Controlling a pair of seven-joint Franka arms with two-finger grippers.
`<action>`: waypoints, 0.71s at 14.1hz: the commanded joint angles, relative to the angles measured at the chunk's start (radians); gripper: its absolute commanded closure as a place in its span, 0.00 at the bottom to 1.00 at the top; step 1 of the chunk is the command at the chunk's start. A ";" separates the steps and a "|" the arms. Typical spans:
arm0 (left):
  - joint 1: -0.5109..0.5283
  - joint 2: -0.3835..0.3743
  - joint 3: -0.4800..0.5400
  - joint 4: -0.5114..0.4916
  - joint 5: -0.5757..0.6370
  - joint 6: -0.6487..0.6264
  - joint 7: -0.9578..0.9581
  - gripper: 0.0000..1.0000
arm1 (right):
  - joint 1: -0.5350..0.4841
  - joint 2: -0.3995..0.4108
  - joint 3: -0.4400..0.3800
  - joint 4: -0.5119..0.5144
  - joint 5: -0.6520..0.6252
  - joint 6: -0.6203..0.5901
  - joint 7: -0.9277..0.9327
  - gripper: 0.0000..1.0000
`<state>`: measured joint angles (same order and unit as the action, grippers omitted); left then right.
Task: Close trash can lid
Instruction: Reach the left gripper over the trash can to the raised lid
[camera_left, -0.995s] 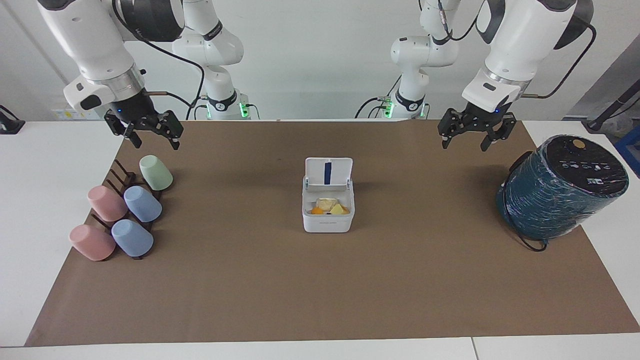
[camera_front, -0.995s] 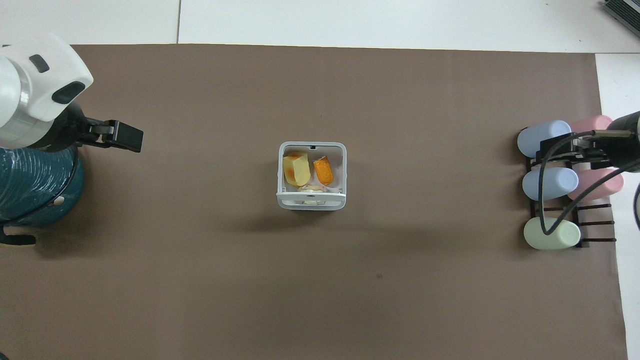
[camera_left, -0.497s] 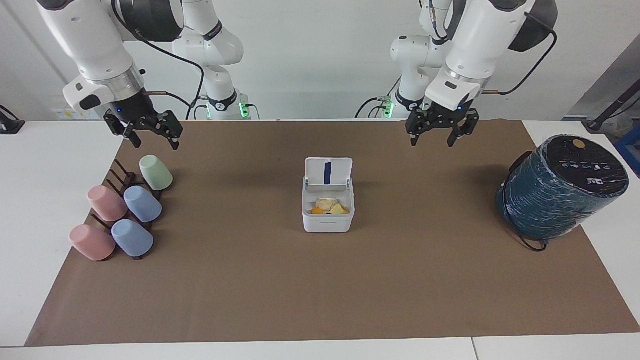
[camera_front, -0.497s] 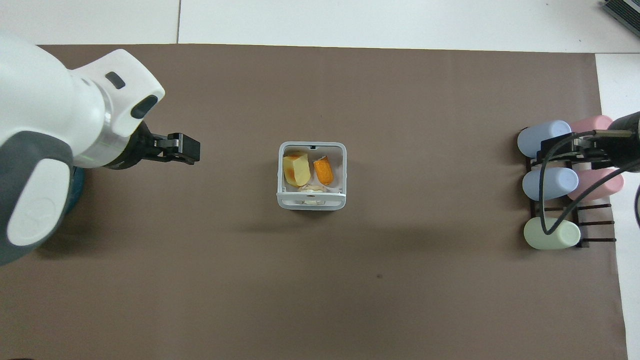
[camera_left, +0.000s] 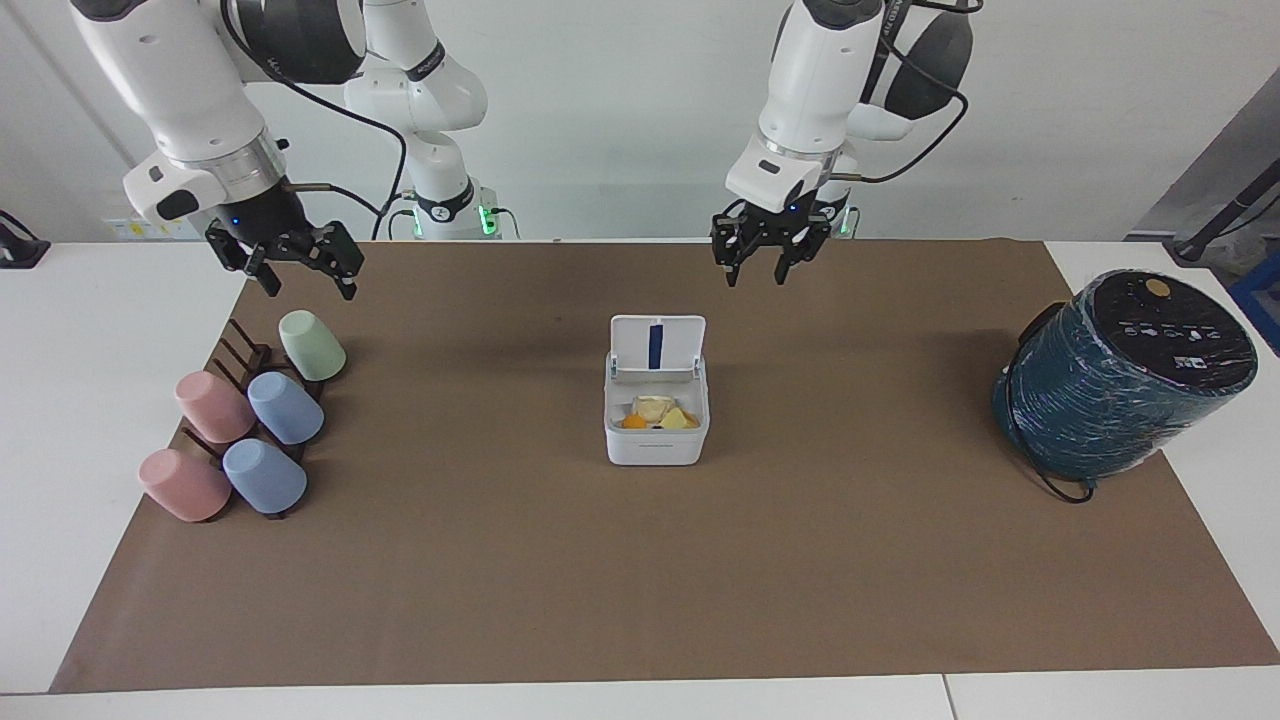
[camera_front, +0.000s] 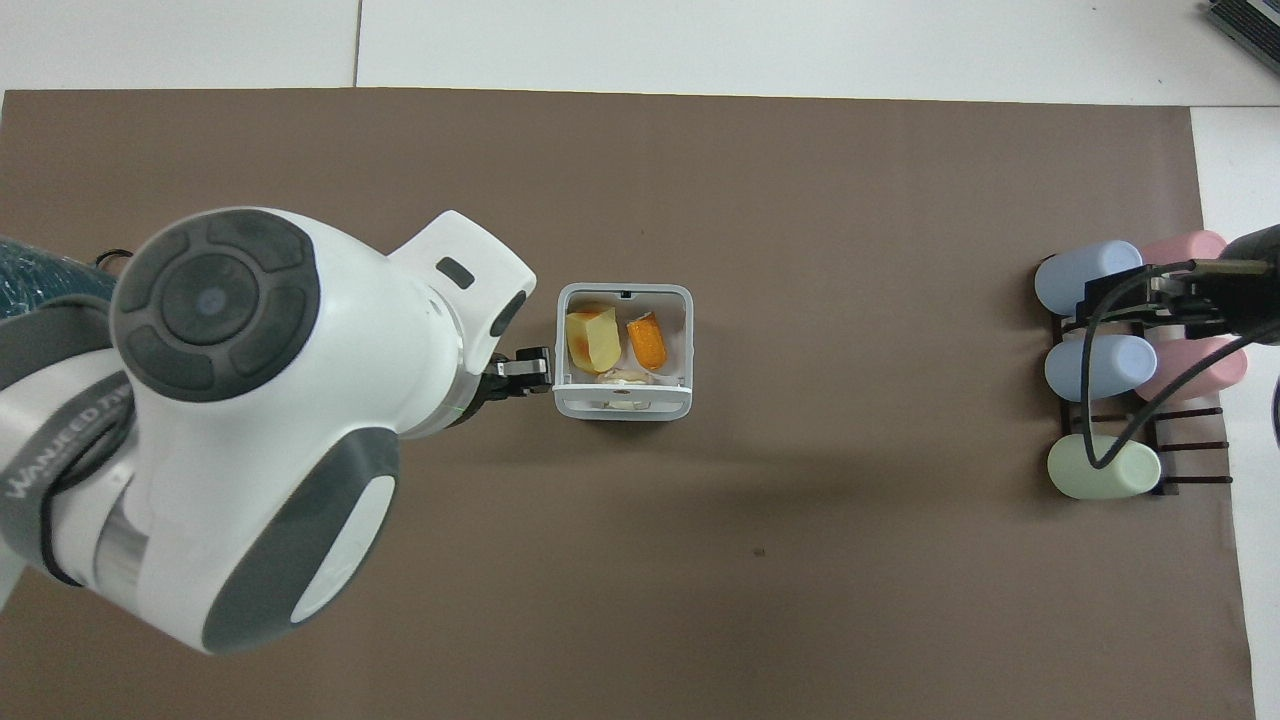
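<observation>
The trash can (camera_left: 655, 432) is a small white cube in the middle of the brown mat, with yellow and orange scraps inside it. Its lid (camera_left: 657, 346) stands upright on the hinge at the edge nearest the robots, blue stripe showing. From overhead the trash can (camera_front: 623, 410) shows its inside and the lid (camera_front: 623, 396) appears edge-on. My left gripper (camera_left: 756, 277) hangs open over the mat, off the bin's corner on the left arm's side, touching nothing. In the overhead view the left gripper (camera_front: 522, 372) lies beside the bin's wall. My right gripper (camera_left: 311, 290) waits open over the cup rack.
A dark rack (camera_left: 238, 352) holds several pastel cups (camera_left: 285, 407) lying on their sides at the right arm's end. A large dark teal cylinder (camera_left: 1125, 375) with a cable stands at the left arm's end. The brown mat (camera_left: 640, 580) covers most of the table.
The left arm has swung from beside the teal cylinder toward the middle of the table, and its fingers have narrowed. The right arm, bin and lid have not moved.
</observation>
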<state>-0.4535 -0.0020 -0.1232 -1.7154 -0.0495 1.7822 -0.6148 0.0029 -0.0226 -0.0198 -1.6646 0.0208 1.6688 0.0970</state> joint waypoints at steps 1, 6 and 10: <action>-0.057 -0.068 0.019 -0.114 -0.030 0.068 -0.090 0.70 | -0.014 -0.019 0.004 -0.023 0.016 0.008 -0.010 0.00; -0.103 -0.092 0.019 -0.217 -0.030 0.227 -0.163 1.00 | -0.015 -0.020 0.004 -0.023 0.016 0.008 -0.011 0.00; -0.122 -0.044 0.019 -0.225 -0.030 0.325 -0.201 1.00 | -0.015 -0.020 0.004 -0.023 0.016 0.008 -0.011 0.00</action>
<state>-0.5476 -0.0542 -0.1216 -1.9126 -0.0654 2.0478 -0.7937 0.0009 -0.0226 -0.0198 -1.6646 0.0208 1.6688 0.0970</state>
